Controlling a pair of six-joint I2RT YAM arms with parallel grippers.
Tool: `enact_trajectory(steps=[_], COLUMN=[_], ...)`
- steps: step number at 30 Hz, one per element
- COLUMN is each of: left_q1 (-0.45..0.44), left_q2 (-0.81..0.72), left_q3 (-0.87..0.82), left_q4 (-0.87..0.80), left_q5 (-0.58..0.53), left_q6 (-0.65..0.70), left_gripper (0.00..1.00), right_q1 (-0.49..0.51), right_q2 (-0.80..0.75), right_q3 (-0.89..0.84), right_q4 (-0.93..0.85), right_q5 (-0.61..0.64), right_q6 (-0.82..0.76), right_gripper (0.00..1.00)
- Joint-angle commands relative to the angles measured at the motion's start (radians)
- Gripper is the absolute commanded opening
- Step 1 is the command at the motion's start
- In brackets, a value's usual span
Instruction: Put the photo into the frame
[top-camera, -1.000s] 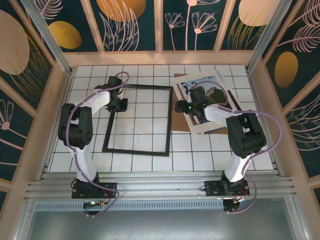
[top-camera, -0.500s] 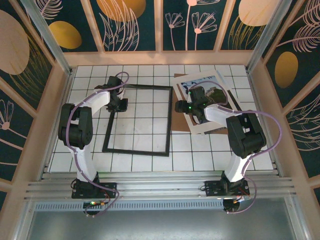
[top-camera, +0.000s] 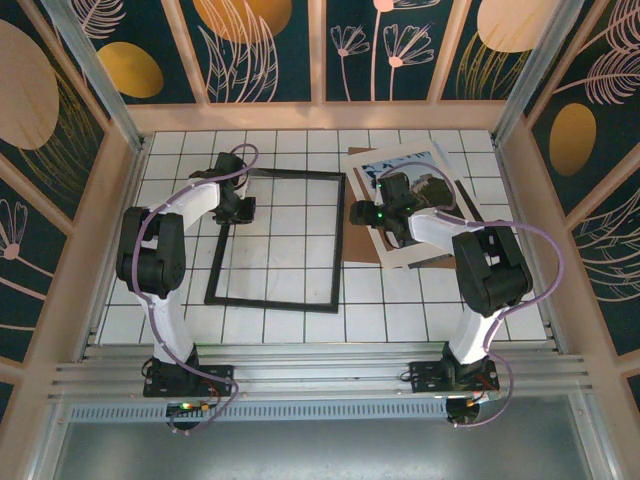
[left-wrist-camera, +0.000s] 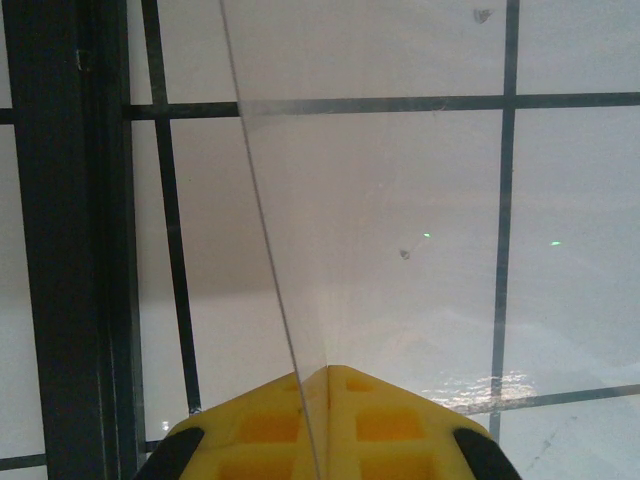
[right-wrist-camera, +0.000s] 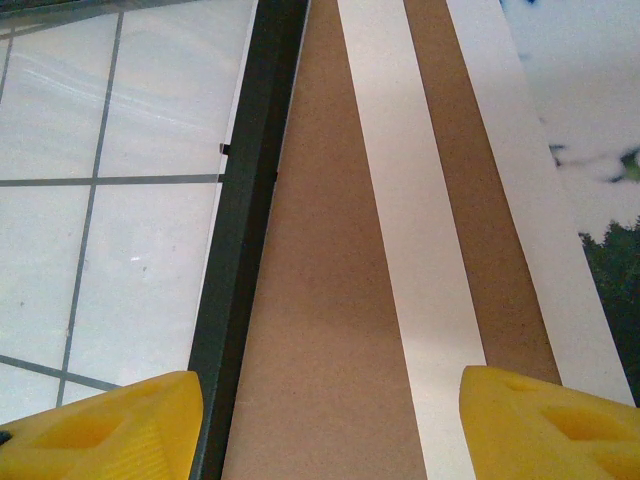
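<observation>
The thin black frame (top-camera: 272, 303) lies flat on the tiled table, left of centre. My left gripper (top-camera: 238, 208) is at its upper left corner, with the frame's bar (left-wrist-camera: 60, 250) beside it. That gripper (left-wrist-camera: 325, 375) is shut on the edge of a thin clear sheet (left-wrist-camera: 265, 230). The photo (top-camera: 412, 162), white-bordered, lies tilted at the right on a brown cardboard board (top-camera: 358, 248). My right gripper (top-camera: 368, 213) hovers open over the board (right-wrist-camera: 320, 250), between the frame's right bar (right-wrist-camera: 245, 200) and the photo (right-wrist-camera: 590, 150). Nothing is between the fingers of my right gripper (right-wrist-camera: 325, 400).
A white strip (right-wrist-camera: 410, 220) lies across the brown board, between my right fingers and the photo. Wooden walls (top-camera: 520, 200) close the table on three sides. Bare tiles (top-camera: 400, 310) lie in front of the board.
</observation>
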Motion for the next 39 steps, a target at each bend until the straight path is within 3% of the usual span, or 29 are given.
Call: enact_trajectory(steps=[1, 39], left_q1=[0.002, 0.002], left_q2=[-0.031, -0.035], left_q3=[-0.016, -0.022], left_q4=[-0.032, -0.037], left_q5=[-0.028, -0.017], left_q6=[-0.01, -0.018], left_gripper=[0.0, 0.0], right_q1=[-0.006, -0.005], right_q2=[-0.018, -0.005], right_q3=[0.011, 0.007], right_q4=[-0.001, 0.004], right_q5=[0.022, 0.019], right_q6=[-0.017, -0.012], right_gripper=[0.69, 0.69])
